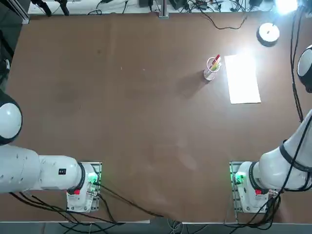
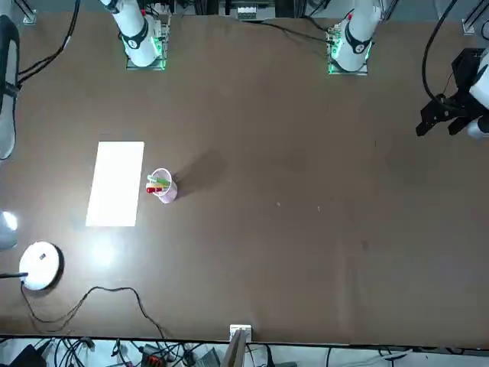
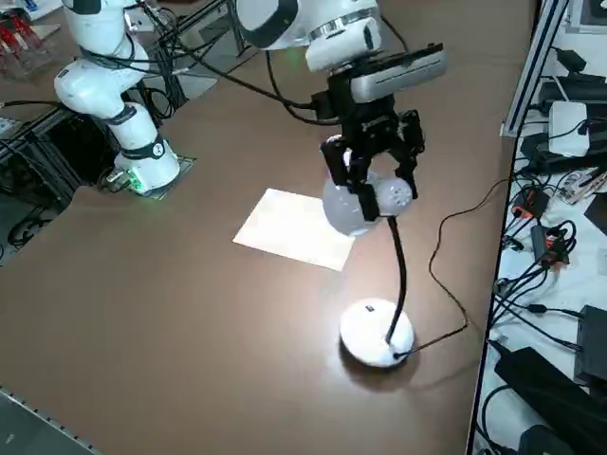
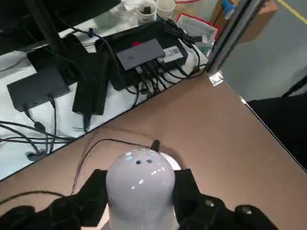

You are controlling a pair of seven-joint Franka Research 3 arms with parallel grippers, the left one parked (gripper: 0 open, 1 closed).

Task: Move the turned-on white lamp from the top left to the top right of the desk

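The right tool (image 3: 372,182) grips the lamp (image 3: 377,332) head.

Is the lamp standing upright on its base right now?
Yes, upright: the lamp has its round base flat on the desk, neck rising to the head, which the right gripper grips.

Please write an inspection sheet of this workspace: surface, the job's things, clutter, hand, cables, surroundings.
Surface: brown desk, bare over most of its area.
Job's things: lamp lit, base standing on the desk at the top right corner.
Clutter: paper lying flat; cup of pens upright beside it, apart.
Hand: right hand around the lamp's head, fingers on both sides of it.
Cables: lamp cord trails loose over the desk edge.
Surroundings: boxes and cable bundles beyond the desk edge.
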